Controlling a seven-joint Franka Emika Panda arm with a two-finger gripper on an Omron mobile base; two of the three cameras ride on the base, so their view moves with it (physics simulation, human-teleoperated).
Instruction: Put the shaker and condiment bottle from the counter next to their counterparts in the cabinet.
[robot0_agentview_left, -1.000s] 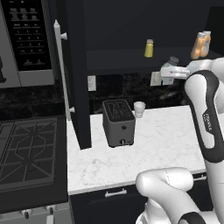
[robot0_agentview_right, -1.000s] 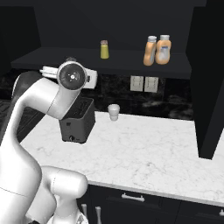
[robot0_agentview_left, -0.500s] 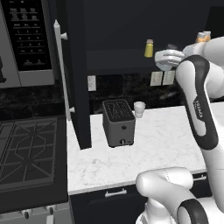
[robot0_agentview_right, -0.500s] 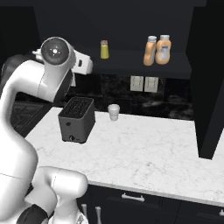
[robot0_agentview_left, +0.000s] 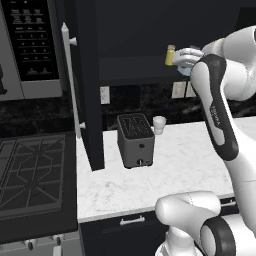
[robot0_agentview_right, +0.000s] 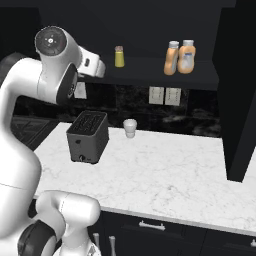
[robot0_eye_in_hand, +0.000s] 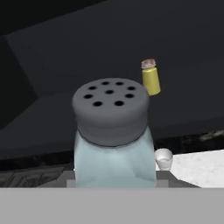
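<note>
At the far left of the left base view a microwave is mounted above a stove, and the open door of the cabinet with its pale bar handle is seen just right of them. On the counter a black toaster is set, and a small white cup is placed just beside it toward the wall, apart from it. Above, on the cabinet shelf, the yellow shaker is stood upright near the middle. The gripper is raised to shelf height just beside that yellow shaker. In the hand view the shaker is seen between the fingers, upright, its dark perforated cap facing the camera, so the jaws are taken to be clamped on it; the yellow shaker is seen beyond it, up and to the right. Farther right on the shelf two orange bottles are stood side by side, touching or nearly so; which is the condiment bottle cannot be told.
</note>
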